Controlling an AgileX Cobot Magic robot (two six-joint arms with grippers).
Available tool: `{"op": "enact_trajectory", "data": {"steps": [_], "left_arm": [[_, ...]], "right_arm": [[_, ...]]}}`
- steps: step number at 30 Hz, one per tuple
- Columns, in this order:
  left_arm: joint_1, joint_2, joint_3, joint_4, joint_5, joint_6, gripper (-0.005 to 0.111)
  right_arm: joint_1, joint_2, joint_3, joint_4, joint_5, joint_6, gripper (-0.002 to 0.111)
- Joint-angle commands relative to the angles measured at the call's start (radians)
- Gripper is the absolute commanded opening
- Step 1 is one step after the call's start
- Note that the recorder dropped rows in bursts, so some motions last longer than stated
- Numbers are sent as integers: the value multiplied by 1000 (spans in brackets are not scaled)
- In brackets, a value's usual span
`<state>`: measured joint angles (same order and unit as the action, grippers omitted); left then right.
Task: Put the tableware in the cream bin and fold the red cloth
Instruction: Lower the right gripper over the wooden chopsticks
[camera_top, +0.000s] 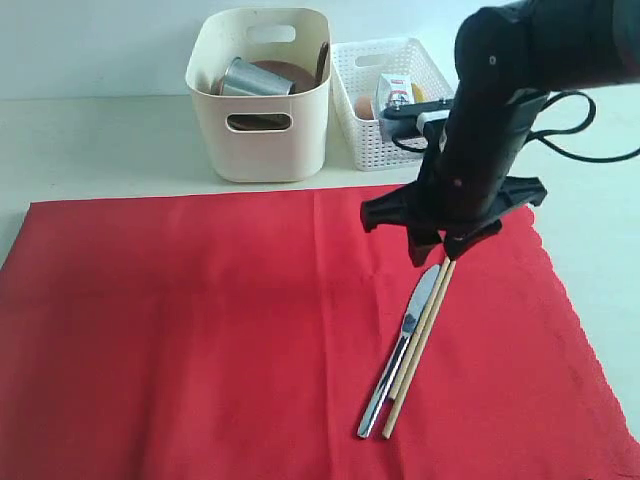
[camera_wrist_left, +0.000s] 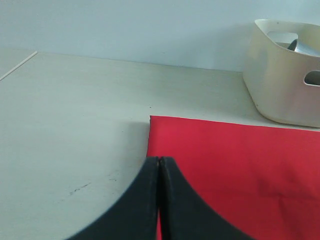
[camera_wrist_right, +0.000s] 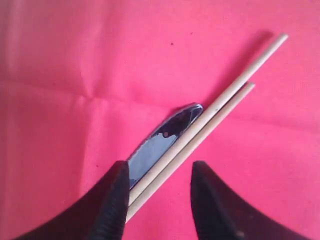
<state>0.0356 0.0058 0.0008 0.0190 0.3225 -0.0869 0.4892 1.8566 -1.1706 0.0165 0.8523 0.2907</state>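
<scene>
The right arm (camera_top: 500, 90) reaches down from the exterior view's upper right. The right gripper (camera_top: 443, 255) points downward, jaws parted. The left gripper (camera_wrist_left: 158, 167) sits bottom centre, fingers pressed together.

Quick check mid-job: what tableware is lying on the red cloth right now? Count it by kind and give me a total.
silver table knife: 1
wooden chopsticks: 2
Total on the red cloth: 3
</scene>
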Motion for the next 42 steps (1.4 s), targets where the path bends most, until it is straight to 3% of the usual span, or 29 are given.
{"op": "enact_trajectory", "data": {"steps": [1,7,12,26,33,42], "left_arm": [[1,-6,-1,-5,-6,4,1],[1,-6,-1,-5,-6,4,1],[1,-6,-1,-5,-6,4,1],[1,-6,-1,-5,-6,4,1],[1,-6,-1,-5,-6,4,1],[1,-6,-1,-5,-6,4,1]], "right_arm": [[-1,-7,50,-1,-95,63,39],[-1,-5,98,-219,-158,460,40],[-1,19,106,-401,-177,707,48],[-1,132,106,-420,-284,802,50],[-1,135,106,-443,-233,946,37],[-1,131,106,-443,-222,996,35]]}}
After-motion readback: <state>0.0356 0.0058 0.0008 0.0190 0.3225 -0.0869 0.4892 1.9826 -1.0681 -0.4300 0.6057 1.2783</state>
